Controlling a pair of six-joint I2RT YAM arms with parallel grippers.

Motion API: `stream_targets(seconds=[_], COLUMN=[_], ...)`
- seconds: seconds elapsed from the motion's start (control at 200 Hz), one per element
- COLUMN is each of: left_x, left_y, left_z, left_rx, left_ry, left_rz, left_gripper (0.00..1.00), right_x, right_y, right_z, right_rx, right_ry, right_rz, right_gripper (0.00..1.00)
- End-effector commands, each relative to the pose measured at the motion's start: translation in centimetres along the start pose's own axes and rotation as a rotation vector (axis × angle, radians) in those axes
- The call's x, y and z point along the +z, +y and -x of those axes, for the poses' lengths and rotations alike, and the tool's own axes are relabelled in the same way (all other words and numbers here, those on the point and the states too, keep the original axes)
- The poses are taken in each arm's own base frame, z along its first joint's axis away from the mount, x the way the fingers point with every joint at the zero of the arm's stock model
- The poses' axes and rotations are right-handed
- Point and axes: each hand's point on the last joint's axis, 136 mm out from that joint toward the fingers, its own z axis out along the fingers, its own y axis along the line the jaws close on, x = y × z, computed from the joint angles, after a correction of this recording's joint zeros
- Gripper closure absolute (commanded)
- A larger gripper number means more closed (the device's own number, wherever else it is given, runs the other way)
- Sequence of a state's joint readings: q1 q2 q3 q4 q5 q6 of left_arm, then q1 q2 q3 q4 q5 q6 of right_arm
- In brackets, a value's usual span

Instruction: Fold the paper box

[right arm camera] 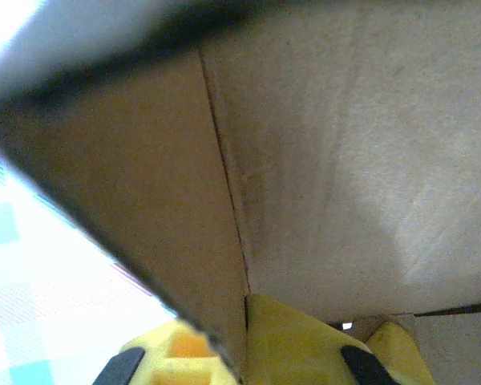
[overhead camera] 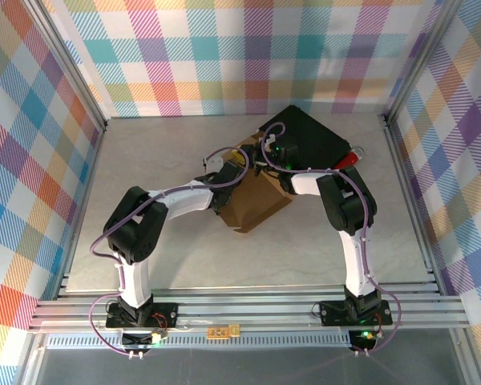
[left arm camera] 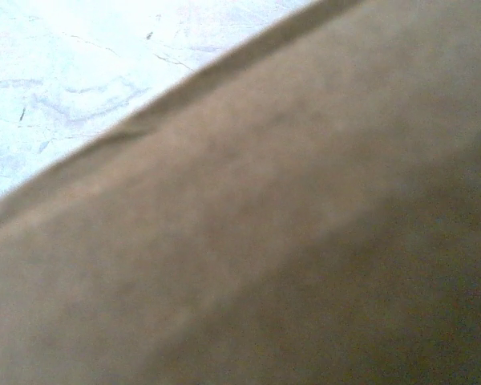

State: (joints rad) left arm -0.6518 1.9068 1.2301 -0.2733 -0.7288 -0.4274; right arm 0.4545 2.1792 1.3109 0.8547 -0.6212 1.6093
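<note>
The paper box [overhead camera: 256,204], plain brown cardboard and partly raised, lies mid-table between both arms. My right gripper [overhead camera: 266,152] is at its far edge. In the right wrist view its yellow fingers [right arm camera: 297,345] are shut on a cardboard panel [right arm camera: 345,160], one finger on each side of the panel's edge. My left gripper [overhead camera: 234,164] is pressed against the box's far-left side. In the left wrist view, blurred cardboard [left arm camera: 305,241] sits right against the lens and hides the fingers, so whether they are open or shut cannot be told.
A black case [overhead camera: 313,136] lies just behind the box at the back right, with a red-handled thing [overhead camera: 349,158] at its right edge. Plaid walls and metal rails [overhead camera: 409,192] enclose the pale tabletop [overhead camera: 152,152].
</note>
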Motion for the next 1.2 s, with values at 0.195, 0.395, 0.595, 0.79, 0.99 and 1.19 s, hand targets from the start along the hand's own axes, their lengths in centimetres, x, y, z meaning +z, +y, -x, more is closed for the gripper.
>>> stream_targets(seconds=[0.195, 0.395, 0.595, 0.79, 0.99, 1.19], left_x=[0.5, 0.7, 1.1, 0.8, -0.5, -2.3], left_y=[-0.5, -1.3, -1.1, 2.0, 2.9, 4.9], left_z=[-1.1, 0.0, 0.3, 0.8, 2.8, 6.3], left_rx=[0.074, 0.062, 0.066, 0.052, 0.073, 0.075], left_ry=[0.027, -0.022, -0.033, -0.026, -0.064, -0.065], left_rz=[0.038, 0.012, 0.050, 0.215, 0.213, 0.135], left_gripper=[0.71, 0.71, 0.91, 1.00, 1.00, 1.00], right_x=[0.1, -0.2, -0.3, -0.6, -3.0, -7.6], right_y=[2.4, 2.4, 2.4, 3.0, 5.3, 11.2], right_z=[-1.5, -1.3, -1.2, -1.2, -1.0, -0.7], right_rx=[-0.014, -0.004, 0.003, 0.018, 0.010, -0.096], right_ry=[0.046, 0.039, 0.034, 0.015, -0.099, -0.205], right_rz=[0.026, 0.028, 0.025, 0.014, -0.046, -0.104], right_gripper=[1.00, 1.00, 1.00, 1.00, 0.48, 0.22])
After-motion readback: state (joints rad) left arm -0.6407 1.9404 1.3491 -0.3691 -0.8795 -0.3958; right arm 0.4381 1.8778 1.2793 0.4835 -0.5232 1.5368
